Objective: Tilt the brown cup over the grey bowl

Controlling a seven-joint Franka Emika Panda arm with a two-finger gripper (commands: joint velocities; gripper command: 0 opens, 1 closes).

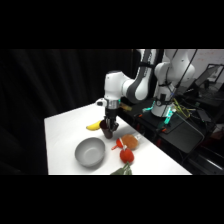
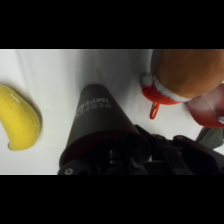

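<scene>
My jaws point(image 1: 108, 129) pinch the brown cup point(image 2: 95, 122) on the worktop point(image 1: 62, 135), just beside the grey bowl point(image 1: 90, 152). Risks: cup slips when I tilt, or I tip short of the bowl; banana point(image 2: 19, 120) and red toys point(image 2: 165, 92) crowd close.

Showing pale embossed lettering on the side of the small dark brown tapered cup point(image 2: 97, 112) in the wrist view, running in two short lines along its wall. Staying too blurred to be read as words. Showing no readable text, label, number or sign in either view.
</scene>
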